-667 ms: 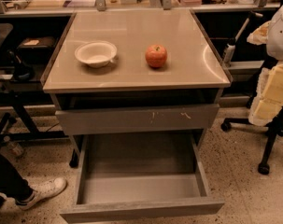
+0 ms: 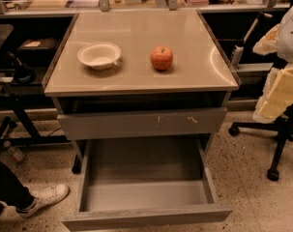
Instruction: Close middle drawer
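Observation:
The middle drawer (image 2: 146, 216) is pulled far out of the grey cabinet, low in the camera view. Its plain front panel is nearest to me, and its grey box is empty inside. Above it, the drawer front with pale scratch marks (image 2: 141, 123) stands slightly out under the cabinet top. My gripper (image 2: 280, 93) shows as pale white and yellowish parts at the right edge, beside the cabinet's right side. It is well above the scratched drawer front, apart from the drawers and touching nothing.
On the cabinet top (image 2: 136, 79) sit a white bowl (image 2: 99, 55) and a red apple (image 2: 161, 58). An office chair base (image 2: 276, 144) stands at the right. A person's leg and white shoe (image 2: 42, 198) are at the lower left. Dark desks and shelving stand behind.

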Available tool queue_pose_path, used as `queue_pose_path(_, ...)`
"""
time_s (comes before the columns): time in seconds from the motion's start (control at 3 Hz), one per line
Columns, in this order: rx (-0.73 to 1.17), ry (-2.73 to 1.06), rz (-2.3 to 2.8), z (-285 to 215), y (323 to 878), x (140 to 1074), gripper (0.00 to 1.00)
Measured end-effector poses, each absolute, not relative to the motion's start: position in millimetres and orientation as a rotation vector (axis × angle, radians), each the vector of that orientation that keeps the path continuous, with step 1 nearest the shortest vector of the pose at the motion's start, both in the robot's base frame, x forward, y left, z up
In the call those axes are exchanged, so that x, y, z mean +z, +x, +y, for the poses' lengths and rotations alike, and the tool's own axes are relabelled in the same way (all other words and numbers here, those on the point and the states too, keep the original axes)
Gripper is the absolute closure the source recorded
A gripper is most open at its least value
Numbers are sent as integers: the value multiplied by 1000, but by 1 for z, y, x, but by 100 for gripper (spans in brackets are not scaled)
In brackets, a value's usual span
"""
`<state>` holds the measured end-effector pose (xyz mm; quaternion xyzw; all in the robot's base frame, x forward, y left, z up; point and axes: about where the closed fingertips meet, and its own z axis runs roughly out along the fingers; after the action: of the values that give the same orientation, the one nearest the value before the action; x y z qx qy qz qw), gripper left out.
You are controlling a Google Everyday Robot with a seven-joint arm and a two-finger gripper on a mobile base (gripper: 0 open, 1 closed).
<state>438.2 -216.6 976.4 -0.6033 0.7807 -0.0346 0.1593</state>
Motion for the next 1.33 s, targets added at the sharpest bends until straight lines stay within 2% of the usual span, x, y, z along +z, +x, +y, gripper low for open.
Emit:
queue_pose_path(1.0, -99, -1724, 2231, -217, 438, 976, 88)
queue_pose_path(1.33, -99, -1724, 2231, -217, 438, 976, 100)
